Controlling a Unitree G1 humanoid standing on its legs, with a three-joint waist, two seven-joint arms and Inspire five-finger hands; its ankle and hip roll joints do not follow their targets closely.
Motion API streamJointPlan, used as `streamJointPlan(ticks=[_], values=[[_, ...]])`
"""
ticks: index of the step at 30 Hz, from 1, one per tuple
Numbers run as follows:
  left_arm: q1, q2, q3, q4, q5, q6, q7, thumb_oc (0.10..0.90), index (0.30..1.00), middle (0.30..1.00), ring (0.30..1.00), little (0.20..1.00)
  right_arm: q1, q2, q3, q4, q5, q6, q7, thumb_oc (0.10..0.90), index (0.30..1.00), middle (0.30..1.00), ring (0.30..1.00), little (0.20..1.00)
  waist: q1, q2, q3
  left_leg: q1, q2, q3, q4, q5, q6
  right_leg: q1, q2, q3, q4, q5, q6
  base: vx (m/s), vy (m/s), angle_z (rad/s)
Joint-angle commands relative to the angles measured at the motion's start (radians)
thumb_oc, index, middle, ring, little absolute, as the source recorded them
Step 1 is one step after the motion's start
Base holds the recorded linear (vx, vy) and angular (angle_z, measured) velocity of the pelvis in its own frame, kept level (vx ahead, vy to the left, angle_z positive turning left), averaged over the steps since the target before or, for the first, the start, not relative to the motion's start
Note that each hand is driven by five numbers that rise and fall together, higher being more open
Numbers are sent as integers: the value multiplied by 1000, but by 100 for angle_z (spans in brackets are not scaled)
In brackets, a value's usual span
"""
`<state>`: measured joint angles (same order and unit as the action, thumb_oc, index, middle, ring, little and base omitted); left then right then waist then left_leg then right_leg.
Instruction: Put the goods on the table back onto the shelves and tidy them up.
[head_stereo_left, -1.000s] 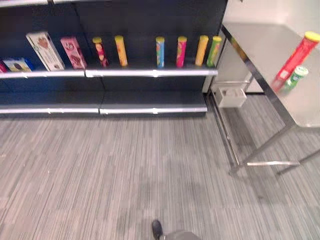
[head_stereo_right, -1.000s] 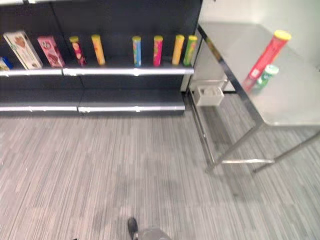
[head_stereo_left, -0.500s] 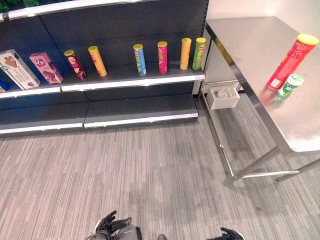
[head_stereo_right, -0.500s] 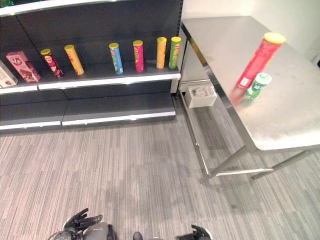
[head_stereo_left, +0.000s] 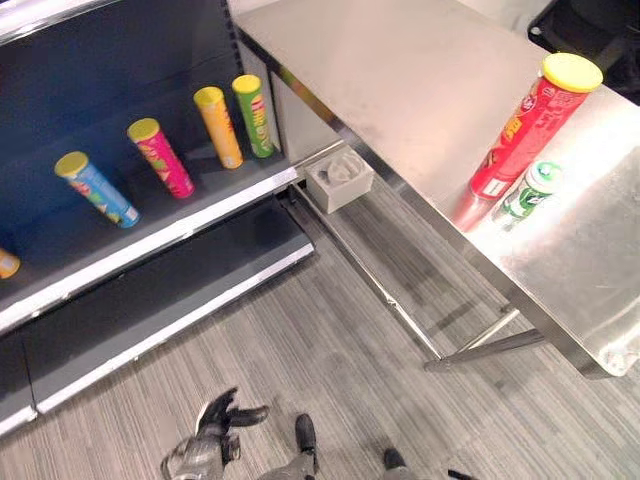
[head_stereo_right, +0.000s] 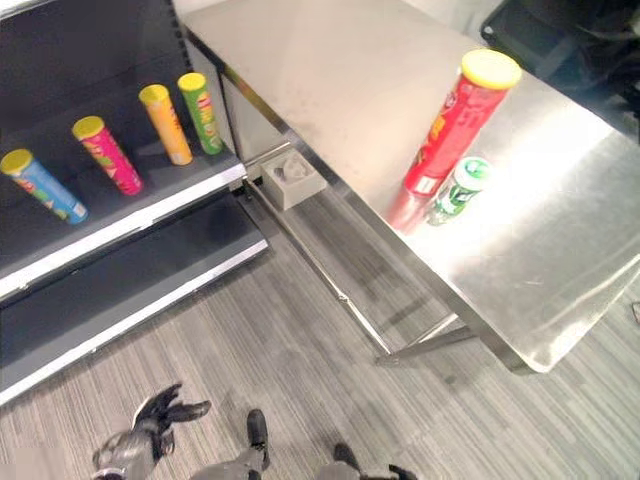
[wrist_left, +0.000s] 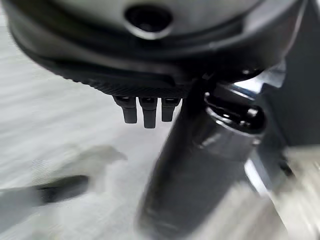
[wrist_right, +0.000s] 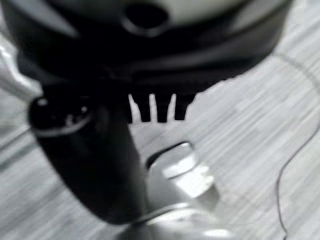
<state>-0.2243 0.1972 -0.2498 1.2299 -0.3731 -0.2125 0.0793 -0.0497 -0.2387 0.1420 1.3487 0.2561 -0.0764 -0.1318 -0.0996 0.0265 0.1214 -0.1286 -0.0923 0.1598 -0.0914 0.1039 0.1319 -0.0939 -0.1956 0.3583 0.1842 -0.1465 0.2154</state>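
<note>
Two goods are seen on the steel table (head_stereo_left: 400, 90): one tall red tube (head_stereo_left: 533, 126) with a yellow lid, standing upright, and one short green can (head_stereo_left: 528, 191) just beside it, nearer the table's front edge. On the dark shelf (head_stereo_left: 150, 240) four tubes are counted in full: a blue one (head_stereo_left: 96, 189), a pink one (head_stereo_left: 160, 158), an orange one (head_stereo_left: 219, 127) and a green one (head_stereo_left: 254, 116), all standing apart in a row; a sliver of a fifth, orange, is cut off at the frame's left edge. One small white box (head_stereo_left: 340, 178) is fixed at the table leg. The left hand (head_stereo_left: 215, 432) is held low over the striped floor, its fingers spread apart and holding nothing; the right hand (wrist_right: 155, 107) is shown with straight fingers, nothing between them. Compared with half a second ago, the camera has swung right: the boxes on the shelf's left have left the frame, and the table goods appear nearer; the goods themselves have not been moved.
</note>
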Motion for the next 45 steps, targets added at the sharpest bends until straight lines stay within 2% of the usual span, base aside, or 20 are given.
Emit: streamJointPlan(ticks=[1,3,6,7,8,11,13,14,17,20,23,26,29,31,32,34,36,37,41,45], values=[[14,29,9,53,155,36,-4,800,900,900,900,900,-37,-19,41,26,-47,32,10,800,900,900,900,900,-34,-6,1,20,97,137,4,-87,-161,-24,-25,71,-31,328,-17,295,109,-128],[21,32,-25,57,208,41,-26,800,900,900,900,900,-35,-18,60,24,-67,34,20,800,900,900,900,900,-52,-20,-7,50,106,187,4,-102,-162,-42,-14,25,-43,351,-18,201,79,-192],[2,38,-76,51,240,50,-47,800,900,900,900,900,-32,-20,73,33,-81,29,19,800,900,900,900,900,-80,-6,-14,80,109,226,4,-136,-144,-51,150,-21,-44,168,-35,129,135,-113],[2,38,-76,51,240,50,-47,800,900,900,900,900,-32,-21,73,33,-81,29,19,800,900,900,900,900,-81,-6,-13,81,108,225,4,-137,-144,-52,150,-22,-40,165,-35,93,116,-61],[-21,36,-98,40,256,50,-64,800,900,900,900,900,-37,-21,80,41,-89,25,21,800,900,900,900,900,-87,-1,-13,81,86,232,4,-160,-134,-62,212,-101,-52,110,-58,125,52,-55],[-15,13,-104,52,252,49,-72,800,900,900,900,900,-20,-16,86,49,-92,19,18,800,900,900,900,900,-91,-4,-21,137,70,207,16,-191,-131,-29,263,-74,-74,83,-97,217,-15,12],[-19,6,-107,39,244,43,-75,800,900,900,900,900,-15,-21,82,43,-89,16,17,800,900,900,900,900,-87,-10,-9,128,73,213,109,-198,-139,-21,260,-90,-81,89,-109,87,-74,28],[-31,-4,-154,-4,260,32,-77,800,900,900,900,900,-24,-42,79,21,-74,8,14,800,900,900,900,900,-78,-38,24,29,88,188,337,-181,-164,-6,250,-93,-92,103,-126,17,-78,17],[-42,3,-210,-49,298,23,-75,800,900,900,900,900,-53,-63,101,-18,-84,-3,-6,800,900,900,900,900,-61,-64,42,-116,120,84,497,-187,-183,6,221,-60,-121,107,-128,49,67,49],[-38,11,-184,-34,295,29,-59,800,900,900,900,900,-64,-71,162,-82,-175,-6,-29,800,900,900,900,900,-45,-92,27,-137,231,37,439,-210,-180,-3,145,-50,-135,107,-97,108,208,-55],[-50,14,-178,-7,312,25,-34,800,900,900,900,900,-73,-72,168,-91,-177,-9,-34,800,900,900,900,900,-39,-92,16,-112,297,-73,280,-122,-215,-31,120,-6,-148,95,-84,94,334,-53],[-64,15,-239,-31,385,16,-27,800,900,900,900,900,-87,-84,156,-81,-171,-10,-35,800,900,900,900,900,-51,-73,10,-107,309,-126,233,-121,-240,-43,81,24,-189,111,-67,66,391,-83],[-93,28,-320,-70,452,3,-44,800,900,900,900,900,-108,-87,120,-58,-144,-9,-43,800,900,900,900,900,-66,-32,4,-101,279,-58,162,-120,-260,-83,6,13,-271,181,-23,6,642,-46],[-103,35,-332,-79,451,2,-44,800,900,900,900,900,-114,-76,105,-52,-123,-8,-39,800,900,900,900,900,-68,-24,-3,-113,252,-51,143,-119,-256,-121,-16,8,-271,208,-10,-69,439,-22],[-125,42,-327,-67,444,2,-38,800,900,900,900,900,-131,-57,88,-32,-87,-5,-35,800,900,900,900,900,-70,-15,-8,-124,206,-27,105,-122,-241,-180,-36,6,-271,265,-2,-85,403,-12],[-129,52,-296,-49,417,6,-29,800,900,900,900,900,-145,-37,97,-12,-78,-2,-34,800,900,900,900,900,-65,-16,-20,-117,168,-8,48,-116,-221,-227,-43,-15,-271,337,2,-39,430,-23],[-119,65,-254,-22,395,10,-25,800,900,900,900,900,-147,-24,84,-10,-65,-6,-44,800,900,900,900,900,-51,-13,-29,-92,159,41,23,-121,-206,-241,-27,-82,-271,314,-6,67,299,-63],[-100,66,-229,0,377,12,-19,800,900,900,900,900,-139,-23,72,-14,-57,-10,-57,800,900,900,900,900,-60,-24,-31,-61,150,75,13,-131,-203,-237,-24,-105,-271,367,6,112,279,-79],[-61,78,-186,36,361,17,-22,800,900,900,900,900,-111,-27,61,-25,-21,-30,-61,800,900,900,900,900,-72,-33,-14,-7,155,158,4,-142,-182,-177,80,-105,-240,283,-13,-7,260,-68],[-67,84,-200,50,399,32,-37,800,900,900,900,900,-103,-12,88,-19,-34,-35,-59,800,900,900,900,900,-49,-55,-24,-16,156,227,4,-143,-170,-127,177,-168,-172,173,-49,-101,122,-72]])
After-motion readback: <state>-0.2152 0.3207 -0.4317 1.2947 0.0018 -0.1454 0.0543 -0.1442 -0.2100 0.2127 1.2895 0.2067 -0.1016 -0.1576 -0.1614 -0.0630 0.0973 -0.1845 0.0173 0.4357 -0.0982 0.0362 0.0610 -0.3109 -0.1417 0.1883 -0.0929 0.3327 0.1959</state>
